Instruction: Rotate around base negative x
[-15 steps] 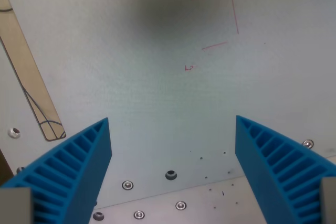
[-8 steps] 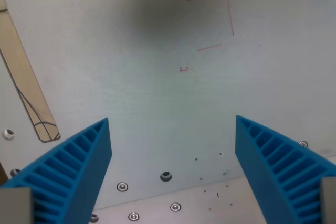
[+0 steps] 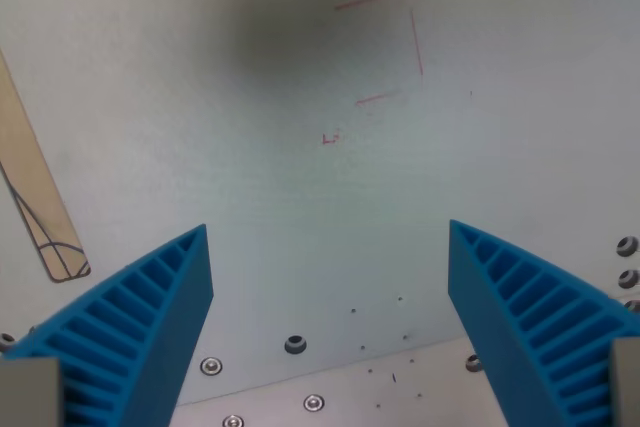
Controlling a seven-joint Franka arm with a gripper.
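Observation:
My gripper (image 3: pixel 330 237) is open and empty, its two blue ribbed fingers (image 3: pixel 130 337) at the bottom left and bottom right of the wrist view. It hangs above a pale grey table surface (image 3: pixel 300 197). Faint red pen lines (image 3: pixel 385 47) forming part of a square are drawn on the surface toward the top, with a small red mark (image 3: pixel 329 138) below them. Nothing lies between the fingers.
A tan wooden strip (image 3: pixel 35 202) runs along the wrist view's left edge. Several screws and a hole (image 3: pixel 294 345) dot the plate edge near the bottom, and more screws (image 3: pixel 626 247) show at the wrist view's right. A dark shadow (image 3: pixel 280 32) lies near the top.
The whole scene has shifted to the wrist view's left and slightly down, so the camera has moved. New screws have come into view at the right edge. The fingers stay open.

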